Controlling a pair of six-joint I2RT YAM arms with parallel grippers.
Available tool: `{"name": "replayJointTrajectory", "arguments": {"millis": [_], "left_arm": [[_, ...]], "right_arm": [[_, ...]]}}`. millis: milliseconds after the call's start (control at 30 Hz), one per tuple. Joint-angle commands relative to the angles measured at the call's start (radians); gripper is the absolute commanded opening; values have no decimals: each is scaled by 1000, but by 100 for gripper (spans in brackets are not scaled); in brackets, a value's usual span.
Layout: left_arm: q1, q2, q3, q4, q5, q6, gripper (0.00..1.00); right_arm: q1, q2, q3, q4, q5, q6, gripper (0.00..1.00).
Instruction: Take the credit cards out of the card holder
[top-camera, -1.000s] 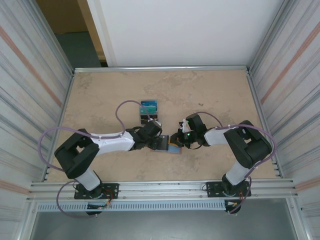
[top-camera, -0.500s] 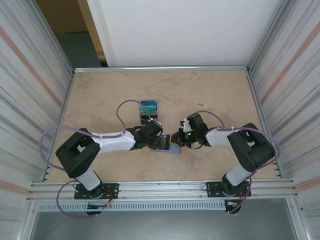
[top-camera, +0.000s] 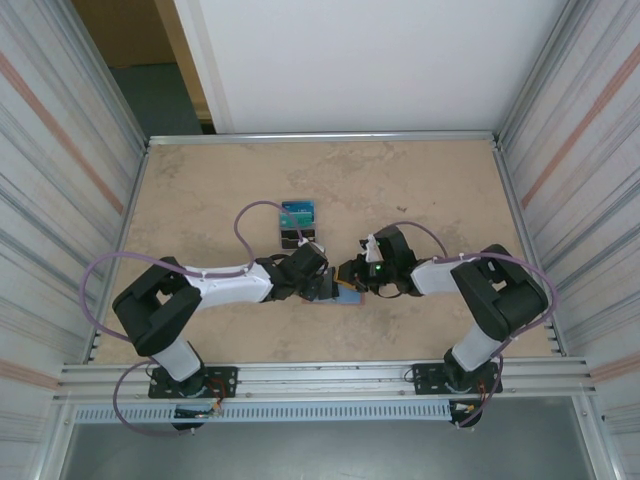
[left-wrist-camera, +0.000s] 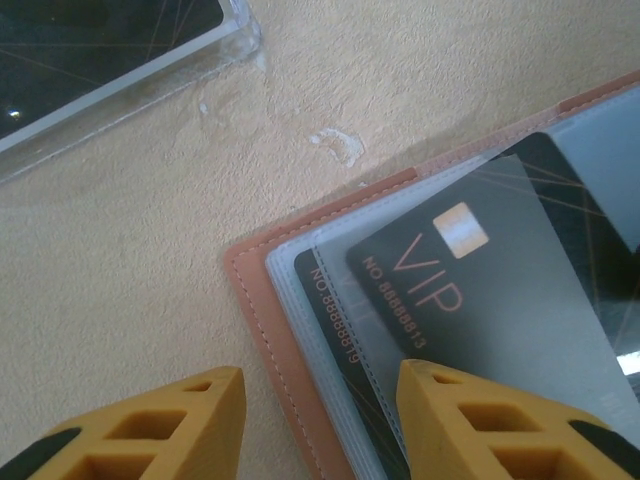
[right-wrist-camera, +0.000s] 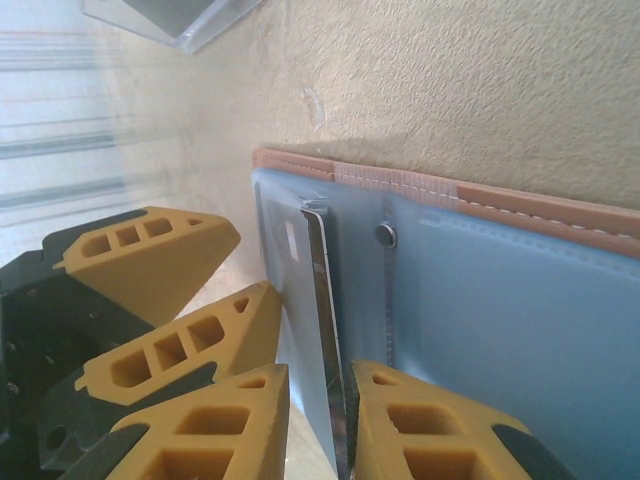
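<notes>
The card holder (left-wrist-camera: 258, 318) lies open on the table, salmon-pink rim around blue-grey clear sleeves (right-wrist-camera: 500, 330); in the top view it is a small patch (top-camera: 348, 298) between the two arms. Dark credit cards lettered VIP (left-wrist-camera: 480, 290) sit in the sleeves. My left gripper (left-wrist-camera: 320, 430) is open and straddles the holder's corner, one finger over the table, the other over a card. One credit card (right-wrist-camera: 325, 300) stands edge-on between the fingers of my right gripper (right-wrist-camera: 335, 425). It touches the right finger with a gap on its left, so the jaws are open.
A clear acrylic tray (left-wrist-camera: 100, 70) with blue, teal and dark cards sits just beyond the holder. Both wrists (top-camera: 337, 280) crowd together near the table's front middle. Corrugated metal walls (top-camera: 60, 200) close in both sides.
The right jaws have parted slightly from a tight pinch on the card. The left jaws have narrowed a little. The right wrist edged left toward the left one.
</notes>
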Motion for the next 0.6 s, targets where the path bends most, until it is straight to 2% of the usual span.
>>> {"name": "replayJointTrajectory", "arguments": {"millis": [0,333,567], "left_arm": [[-11,33,-22,-40,11,-23,45],[-12,41,-37,-12,25,-48,42],[-11,43,-44,-4,32,-55,41]], "right_arm": [[10,34,-19,91,-35,35,22],[38,121,-31,280,-79,92,22],[52,151,-9,316,-90,104,21]]}}
